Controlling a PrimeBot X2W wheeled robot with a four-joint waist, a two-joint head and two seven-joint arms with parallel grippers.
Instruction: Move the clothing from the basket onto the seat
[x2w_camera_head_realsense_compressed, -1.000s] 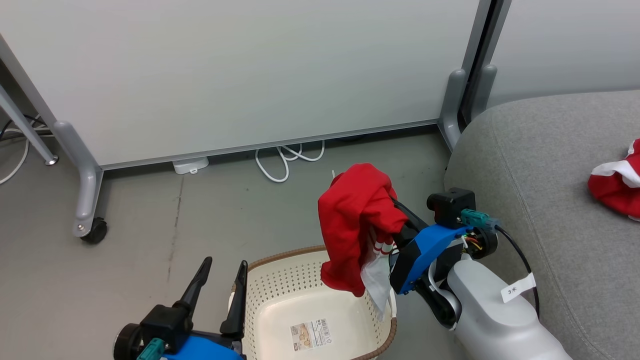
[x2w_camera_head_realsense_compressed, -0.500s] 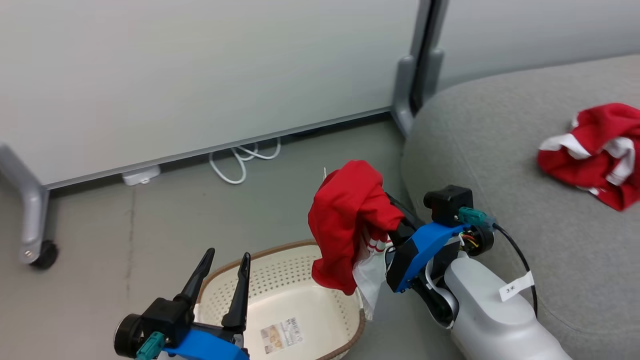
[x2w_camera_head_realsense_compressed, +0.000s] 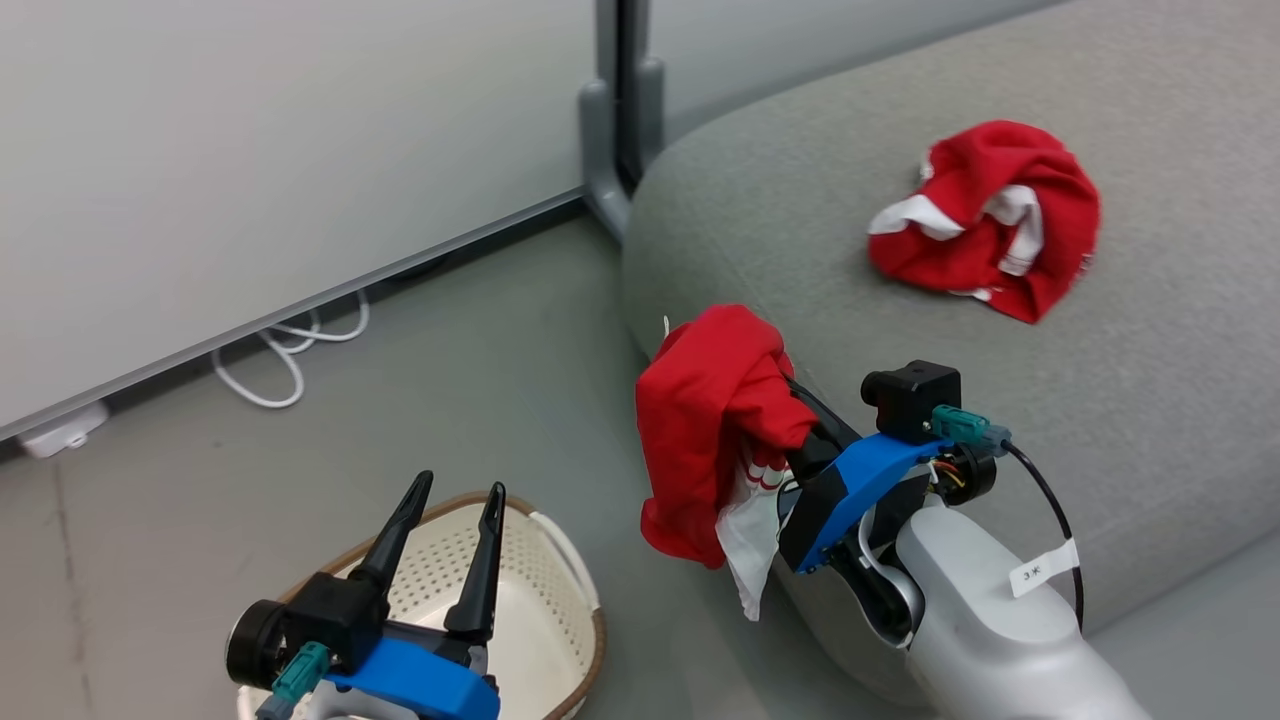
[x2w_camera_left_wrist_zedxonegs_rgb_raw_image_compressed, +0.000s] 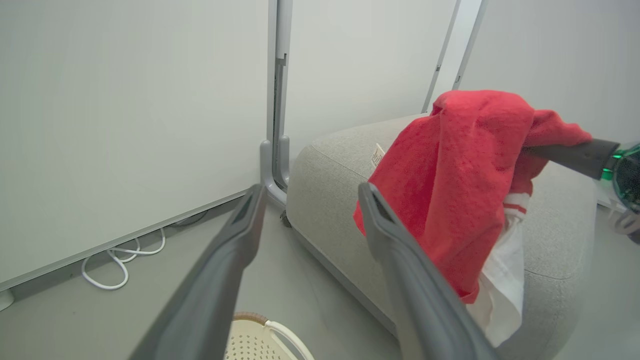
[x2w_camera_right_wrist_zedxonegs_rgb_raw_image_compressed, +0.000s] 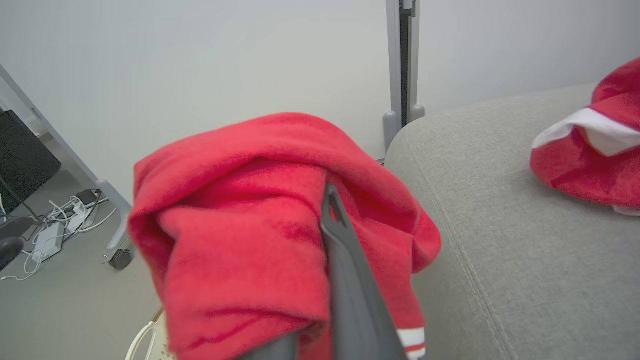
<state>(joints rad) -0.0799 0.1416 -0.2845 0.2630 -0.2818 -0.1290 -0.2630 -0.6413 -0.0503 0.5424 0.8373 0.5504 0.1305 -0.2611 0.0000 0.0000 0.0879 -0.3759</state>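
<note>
Seat (x2w_camera_head_realsense_compressed: 1150, 420), large, light grey, fabric-upholstered, rounded at the corner and stitched with a seam, across the right of the head view. Left of it, plain grey floor (x2w_camera_head_realsense_compressed: 480, 380); behind both, pale white partition panel (x2w_camera_head_realsense_compressed: 250, 150) beside a grey metal post (x2w_camera_head_realsense_compressed: 605, 150).

Low at the left of the head view, small cream plastic basket (x2w_camera_head_realsense_compressed: 545, 610) with perforated walls, brown woven-look rim and white handle, standing on the floor, well apart from the seat.

Farther back on the seat, crumpled red garment (x2w_camera_head_realsense_compressed: 985, 220), bright soft fabric with white trim, lying bunched on the cushion. At the seat's near-left corner, held red garment (x2w_camera_head_realsense_compressed: 705, 420), bright soft fabric with white stripes and a white lining hanging below, draped over and around the right end effector (x2w_camera_head_realsense_compressed: 795, 415), clear of the floor, right of the basket and apart from it, well apart from the crumpled red garment; contact with the seat's side impossible to tell.

Right end effector clamped on a fold of the held red garment, one dark finger bare in the right wrist view, the other buried in cloth. Above the basket in the head view, left end effector (x2w_camera_head_realsense_compressed: 460, 485), two long dark fingers parted all the way, gripping nothing, held red garment just right of them in the left wrist view.

On the floor by the panel, looped white cable (x2w_camera_head_realsense_compressed: 290, 355).
</note>
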